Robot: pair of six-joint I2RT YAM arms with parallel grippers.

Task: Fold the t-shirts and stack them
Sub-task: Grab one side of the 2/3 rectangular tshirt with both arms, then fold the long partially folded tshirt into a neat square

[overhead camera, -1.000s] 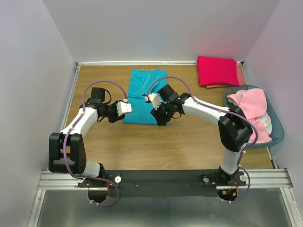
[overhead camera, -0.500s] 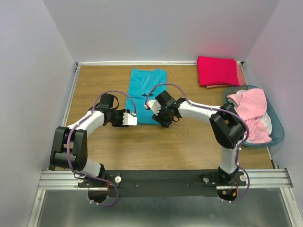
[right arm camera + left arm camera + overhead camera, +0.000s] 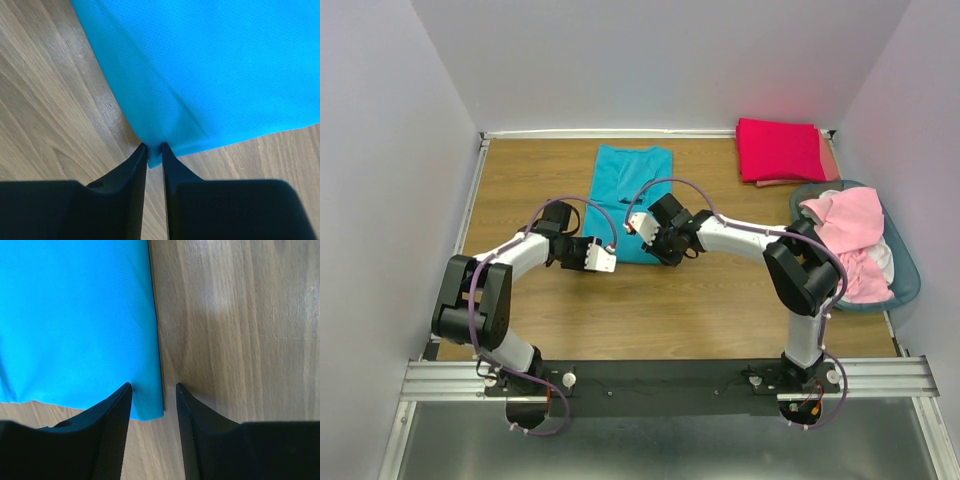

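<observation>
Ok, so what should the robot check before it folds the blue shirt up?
1. Right gripper closed on the teal shirt's near corner: ok.
2. Left gripper closed on the other near corner: not ok, jaws open around it.
3. Teal shirt lying flat beyond the grippers: ok.
4. Crimson shirt folded at the far right, out of the way: ok.
5. All cloth layers caught in the right pinch: cannot tell.

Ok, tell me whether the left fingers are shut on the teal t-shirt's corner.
No: in the left wrist view the left fingers stand apart, with a corner of the teal t-shirt lying between them.
</observation>
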